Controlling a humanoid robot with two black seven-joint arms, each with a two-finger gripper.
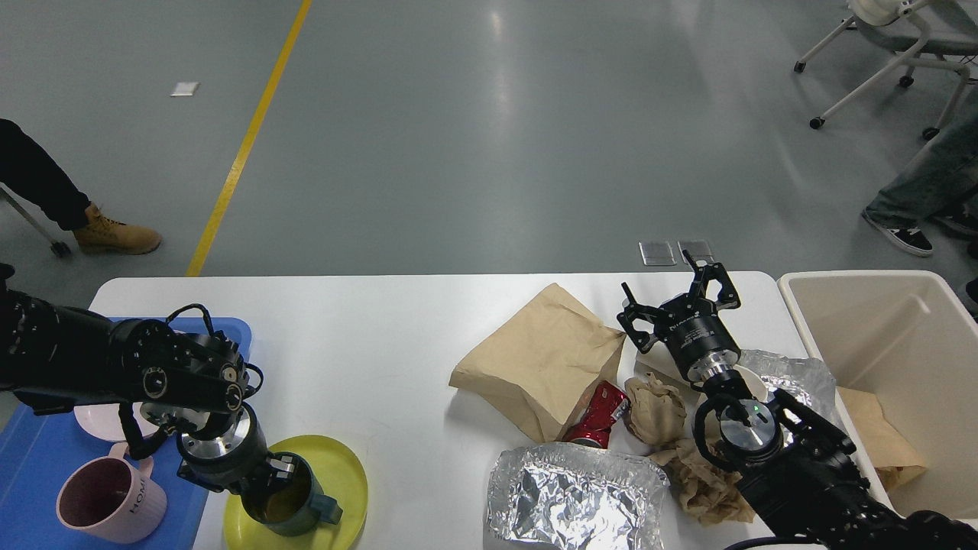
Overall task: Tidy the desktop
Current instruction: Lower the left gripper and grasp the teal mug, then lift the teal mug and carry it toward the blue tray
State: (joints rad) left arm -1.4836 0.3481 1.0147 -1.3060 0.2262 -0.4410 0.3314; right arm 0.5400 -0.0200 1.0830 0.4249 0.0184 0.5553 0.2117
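While litter covers it, desktop (382,336) runs lengthwise left-right.

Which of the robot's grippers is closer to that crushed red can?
The right. The right gripper hangs open just beyond the red can, above the brown paper bag's edge. The left gripper is far across the desktop, closed on the dark green mug.
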